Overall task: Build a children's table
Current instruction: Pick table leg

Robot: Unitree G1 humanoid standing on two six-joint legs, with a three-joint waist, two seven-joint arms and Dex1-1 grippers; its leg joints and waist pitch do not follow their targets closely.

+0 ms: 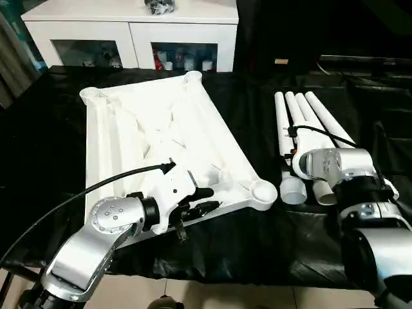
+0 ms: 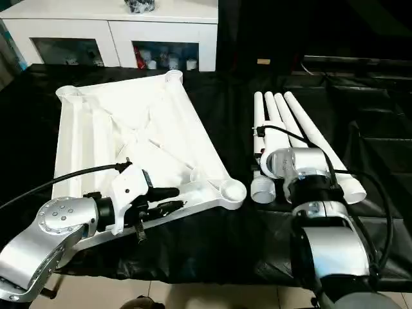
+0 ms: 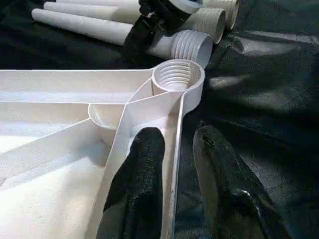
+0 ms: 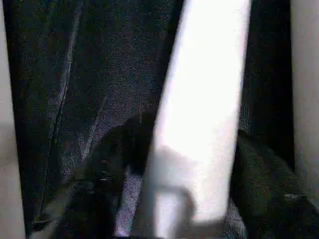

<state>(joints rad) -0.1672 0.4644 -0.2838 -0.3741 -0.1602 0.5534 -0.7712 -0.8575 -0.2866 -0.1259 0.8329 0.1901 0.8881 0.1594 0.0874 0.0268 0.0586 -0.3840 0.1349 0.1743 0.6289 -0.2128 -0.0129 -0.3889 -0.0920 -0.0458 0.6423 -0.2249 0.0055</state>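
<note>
Currently the table top lies ribbed side up on the black-draped desk, left of centre. Left gripper sits at the top's near edge; its fingers straddle the rim wall, one inside, one outside, close to the rim but whether they pinch it I cannot tell. Just beyond them, the threaded corner socket is empty.

Right of the top, four legs lie side by side, threaded ends toward the robot. Right gripper is down over one leg, a finger on either side; contact is unclear.

Judged step: steadying the top while picking the first leg. Next move calls for lifting that leg, standing it upright and threading it into the near socket.

White cabinet stands behind the desk, well apart. The neighbouring legs lie close by and may roll or get dragged.
</note>
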